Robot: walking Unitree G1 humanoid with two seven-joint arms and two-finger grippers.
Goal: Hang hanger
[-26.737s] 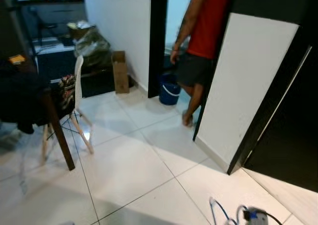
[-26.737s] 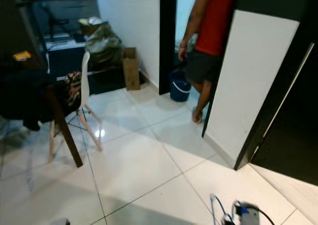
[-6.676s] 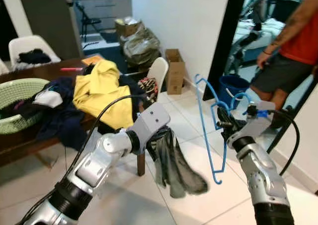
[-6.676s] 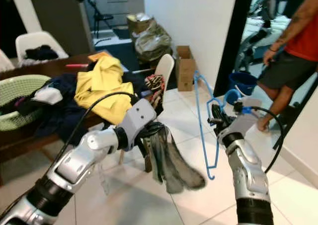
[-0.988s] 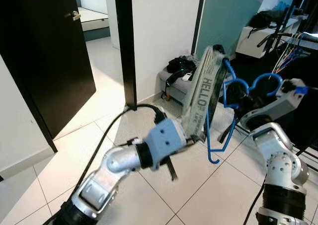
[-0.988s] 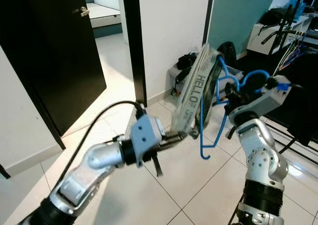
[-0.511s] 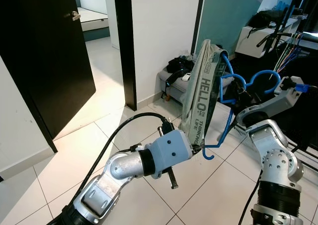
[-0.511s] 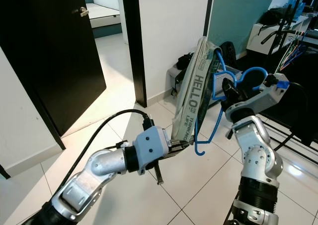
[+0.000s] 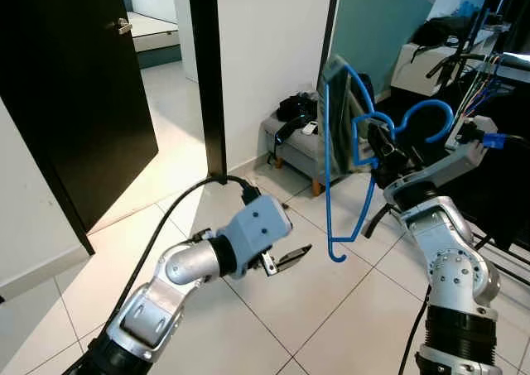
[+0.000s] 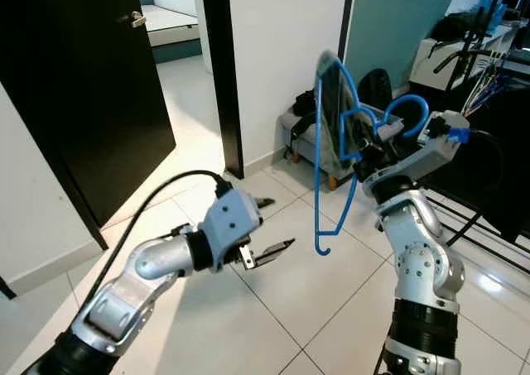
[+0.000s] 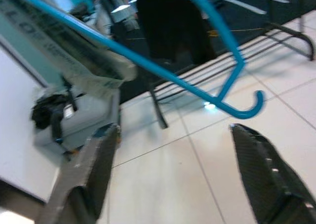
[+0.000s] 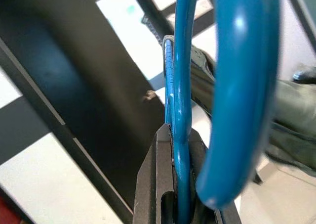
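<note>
There is one blue hanger (image 9: 341, 156) and it is up in the air in front of the robot. One grey-green cloth (image 9: 338, 114) hangs over its top part. The right gripper (image 9: 379, 150) holds the hanger near its hook, and its two black fingers (image 12: 158, 184) are squeezed tight on the thin blue wire. The big curved hook sticks up by the gripper, and the hanger's small bottom hook points down toward the floor (image 9: 273, 300).

The left gripper (image 9: 286, 257) is lower down, over the white floor tiles, near the bottom of the hanger but not touching it. Its two fingers (image 11: 94, 169) are spread wide apart with nothing between them.

Behind the hanger there is one small grey bench (image 9: 302, 143) with dark things on it, next to a white wall (image 9: 269, 52). One black door (image 9: 74, 102) stands open on the left. On the right stands one dark rack (image 9: 489, 52).
</note>
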